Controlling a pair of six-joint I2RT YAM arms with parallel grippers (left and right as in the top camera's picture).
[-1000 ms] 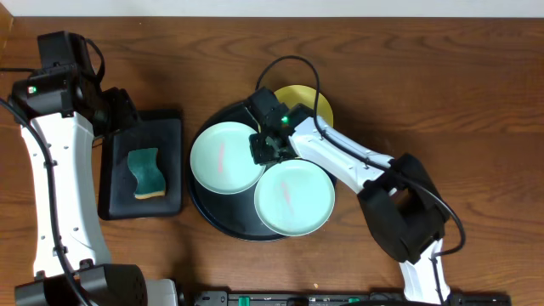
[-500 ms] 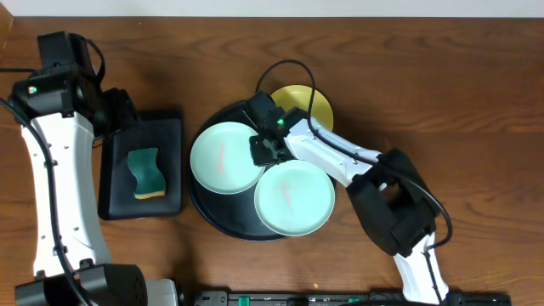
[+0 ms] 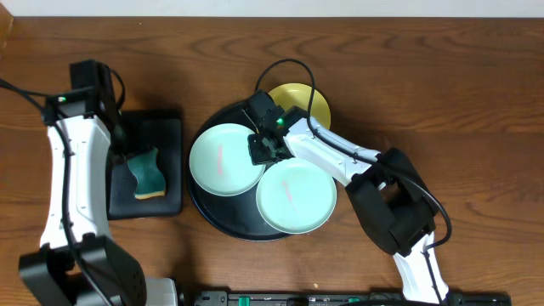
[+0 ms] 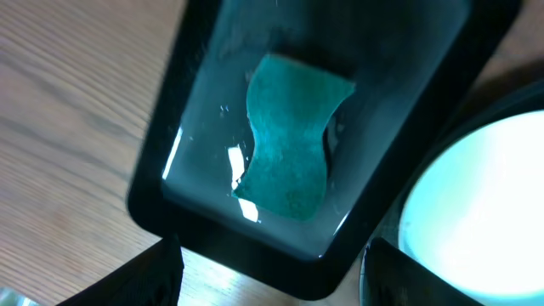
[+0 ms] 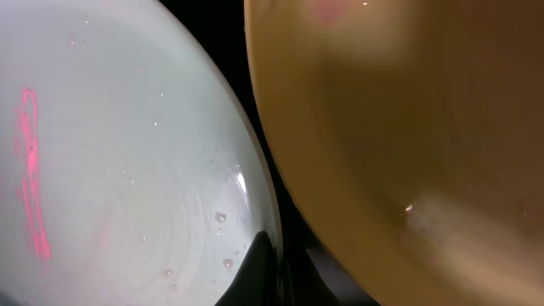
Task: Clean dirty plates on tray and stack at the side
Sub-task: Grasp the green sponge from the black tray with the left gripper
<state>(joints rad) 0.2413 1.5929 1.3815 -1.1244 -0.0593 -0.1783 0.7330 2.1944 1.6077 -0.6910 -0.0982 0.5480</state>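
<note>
Two mint plates lie on the tray, yellow plate at its rim.

In the overhead view the right arm lies across the yellow plate and hides its lower left part. The right end effector is covered by its own wrist body, so how its jaws stand cannot be read. In the right wrist view the yellow plate and a mint-blue plate both run off the picture edges. The yellow one is blurred, and two dark fingertips show, cut off by the bottom edge. The left arm hides the left side of the rectangular tray. In the left wrist view the left end effector shows only two dark, blurred fingers, wide apart and cut off at the bottom edge. The right edge there cuts a mint-blue plate.
</note>
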